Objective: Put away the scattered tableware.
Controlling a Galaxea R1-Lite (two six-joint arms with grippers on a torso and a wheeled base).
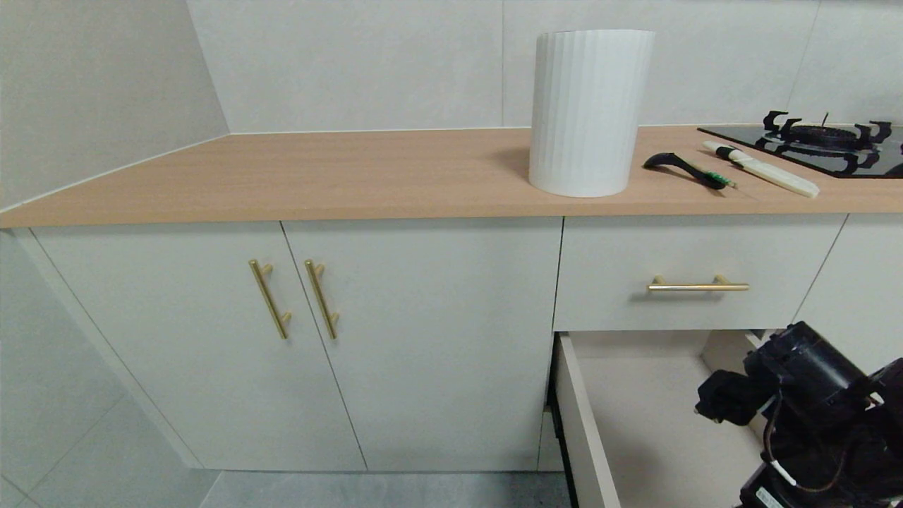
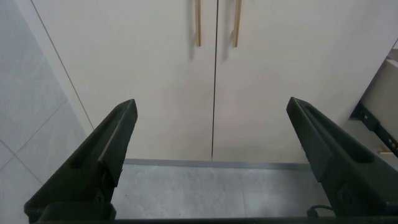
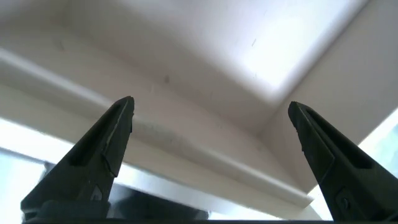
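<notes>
Right hand (image 3: pixel 208 109) spread over open drawer (image 1: pixel 580 423), left hand (image 2: pixel 211 109) spread before cabinet doors (image 2: pixel 280 74), black spoon (image 1: pixel 681 168), knife (image 1: pixel 762 169) near surface's (image 1: pixel 353 176) front edge

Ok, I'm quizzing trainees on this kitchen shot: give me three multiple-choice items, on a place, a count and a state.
1. Where is the white knife? A in the drawer; B on the countertop; C on the floor.
2. How many gold handles show in the head view? A two; B five; C three.
3. The lower drawer is: A open; B shut; C removed.
Answers: B, it lies beside the hob; C, two on the doors, one on the upper drawer; A, its inside shows.
</notes>
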